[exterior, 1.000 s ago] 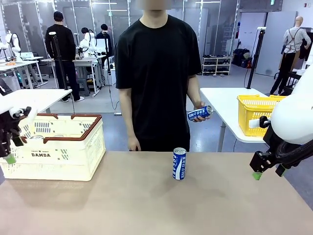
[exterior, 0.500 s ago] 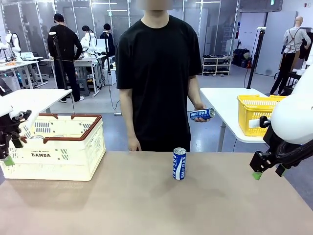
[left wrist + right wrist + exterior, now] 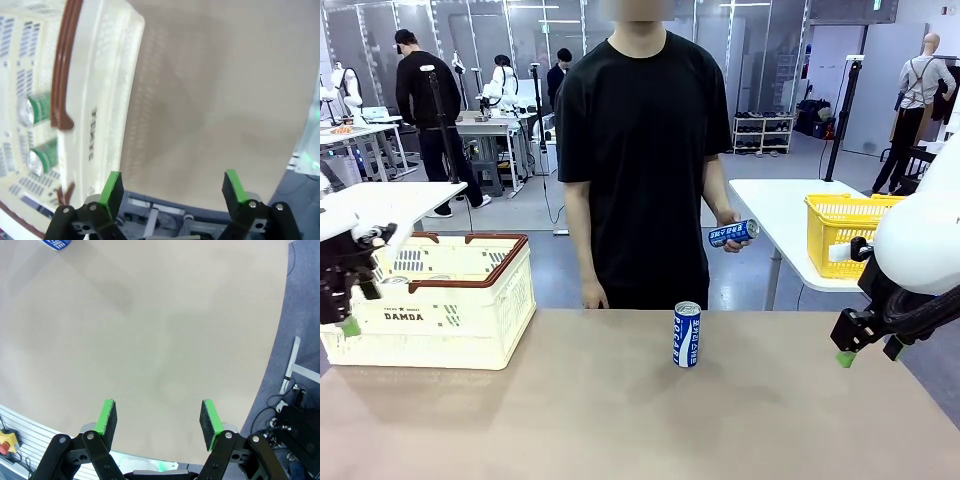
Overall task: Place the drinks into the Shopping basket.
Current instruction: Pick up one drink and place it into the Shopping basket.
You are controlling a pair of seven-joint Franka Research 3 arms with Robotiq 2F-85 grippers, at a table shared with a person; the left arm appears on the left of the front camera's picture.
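With two green cans [image 3: 39,107] already lying in the Shopping basket [image 3: 470,310] at the far left corner of the table [image 3: 620,430], the job looks partly done and the pick of the next drink not yet begun. One blue can [image 3: 687,334] stands upright near the table's far edge, about midway along it, just in front of the person. Person's hand [image 3: 724,219] holds a second blue can [image 3: 735,233] sideways, off the table, above the far edge.

Left gripper [image 3: 172,182] hangs just beside the basket's near wall at the table's left edge, jaws spread, nothing between them. Right gripper [image 3: 868,354] hovers at the right edge, well apart from the standing can, jaws also spread and empty.

Likely next: the left arm reaches toward the far edge, straddles the can's body, pinches, lifts, then carries it across to the basket. Slim can, may tip if nudged.
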